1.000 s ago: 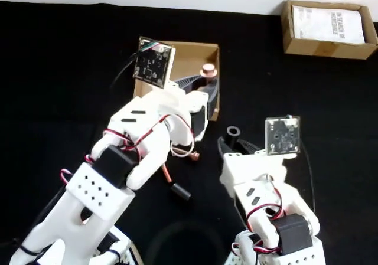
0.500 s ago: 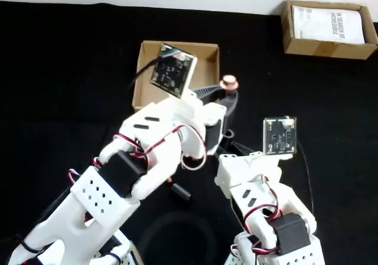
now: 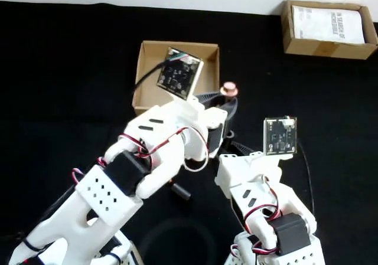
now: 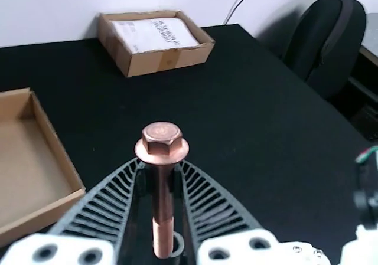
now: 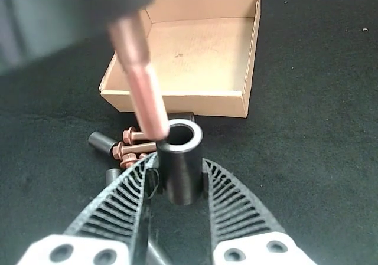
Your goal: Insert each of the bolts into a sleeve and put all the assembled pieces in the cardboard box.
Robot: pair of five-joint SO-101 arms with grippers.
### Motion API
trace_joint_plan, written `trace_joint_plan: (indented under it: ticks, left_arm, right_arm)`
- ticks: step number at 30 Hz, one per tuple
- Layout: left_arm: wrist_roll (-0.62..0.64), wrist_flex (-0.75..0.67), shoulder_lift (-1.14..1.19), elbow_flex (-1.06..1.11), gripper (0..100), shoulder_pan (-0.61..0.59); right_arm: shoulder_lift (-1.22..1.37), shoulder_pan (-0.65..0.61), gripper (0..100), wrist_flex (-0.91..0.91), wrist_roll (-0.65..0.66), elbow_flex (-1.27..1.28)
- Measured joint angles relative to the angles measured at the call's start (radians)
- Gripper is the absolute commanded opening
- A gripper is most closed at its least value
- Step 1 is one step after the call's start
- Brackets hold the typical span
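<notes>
In the high view the left end effector (image 3: 228, 102) clamps a bolt (image 3: 229, 90) beside the cardboard box (image 3: 152, 70), in the left wrist view its head stands clear of the fingertips, and in the right wrist view the right end effector (image 5: 179, 159) grips a sleeve (image 5: 177, 176) with the bolt tip at its rim, so insertion likely needs centring, then lowering.

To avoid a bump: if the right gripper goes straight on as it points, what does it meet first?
The right gripper would probably meet the bolt hanging at the rim of its sleeve; beyond that, the cardboard box wall. Depth is unclear.
</notes>
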Motion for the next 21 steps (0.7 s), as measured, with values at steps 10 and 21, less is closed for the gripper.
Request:
trace_joint_plan:
  ticks: [10, 21]
  left_arm:
    - [-0.002, -0.029, 0.071, 0.005, 1, 0.015]
    - [0.0, 0.014, 0.072, 0.011, 1, 0.015]
  right_arm:
    - [0.0, 0.003, 0.7, 0.0, 0.0, 0.0]
    - [0.0, 0.0, 0.7, 0.0, 0.0, 0.0]
